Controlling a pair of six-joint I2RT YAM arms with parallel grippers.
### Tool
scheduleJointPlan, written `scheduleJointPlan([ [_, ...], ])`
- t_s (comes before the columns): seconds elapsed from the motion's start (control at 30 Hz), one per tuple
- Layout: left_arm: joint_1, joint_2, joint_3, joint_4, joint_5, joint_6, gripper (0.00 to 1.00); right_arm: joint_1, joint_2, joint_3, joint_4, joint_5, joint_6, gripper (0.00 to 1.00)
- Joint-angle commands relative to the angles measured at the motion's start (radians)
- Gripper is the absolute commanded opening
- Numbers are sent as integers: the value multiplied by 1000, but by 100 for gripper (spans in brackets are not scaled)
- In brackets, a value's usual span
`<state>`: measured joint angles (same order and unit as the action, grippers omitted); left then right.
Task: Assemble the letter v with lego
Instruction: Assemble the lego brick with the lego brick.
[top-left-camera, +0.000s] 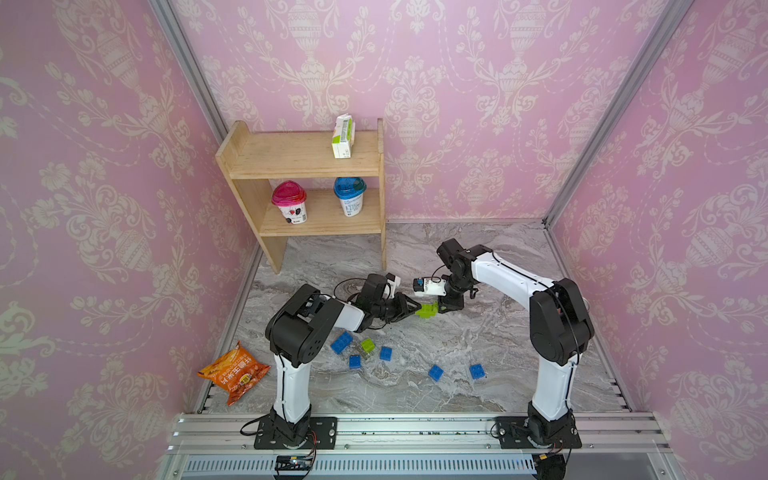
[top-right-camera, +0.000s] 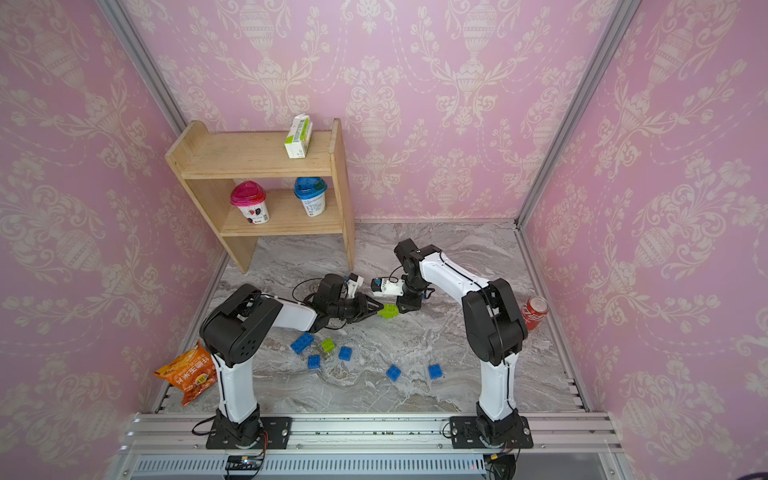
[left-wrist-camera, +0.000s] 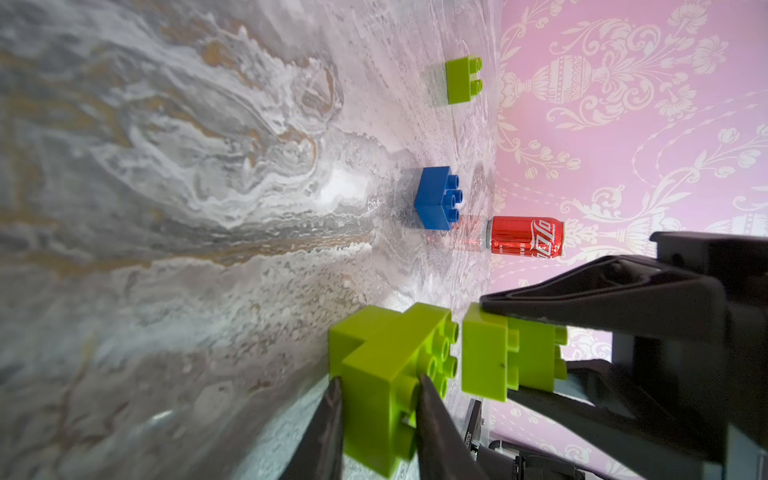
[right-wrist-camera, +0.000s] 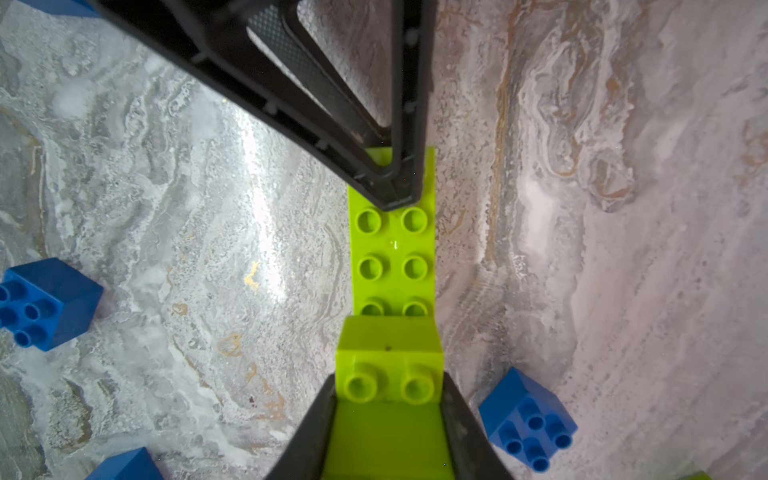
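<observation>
Shelf (top-left-camera: 305, 166): carton (top-left-camera: 343, 136) on top board, pink-lid cup (top-left-camera: 289, 202) and blue-lid cup (top-left-camera: 350, 195) on lower board. Snack bag (top-left-camera: 232, 372) at table (top-left-camera: 457, 257) left edge, soda can (top-right-camera: 536, 311) by right wall; marble bare behind the arms. Left gripper (left-wrist-camera: 380, 382) pinches long lime brick (right-wrist-camera: 392, 257) mid-table, long axis toward right gripper (right-wrist-camera: 388, 378), which clamps two stacked lime bricks (right-wrist-camera: 388, 345) just off its studded face. Loose blue bricks (top-left-camera: 341, 342) and loose lime brick (top-left-camera: 367, 345) lie nearer the front.
</observation>
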<state>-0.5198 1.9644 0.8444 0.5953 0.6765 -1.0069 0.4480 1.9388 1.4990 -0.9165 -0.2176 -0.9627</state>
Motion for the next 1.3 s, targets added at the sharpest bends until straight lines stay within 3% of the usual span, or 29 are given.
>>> scheduleJointPlan([
  [0.0,6,-2,13,-69,3,40,24,11,19,37,-46,7,-25,0],
  [0.57,6,11,18,-73,3,41,22,15,82,87,-78,23,-45,0],
  [1.27,9,14,16,-77,1,48,20,41,159,186,-216,132,-122,0],
])
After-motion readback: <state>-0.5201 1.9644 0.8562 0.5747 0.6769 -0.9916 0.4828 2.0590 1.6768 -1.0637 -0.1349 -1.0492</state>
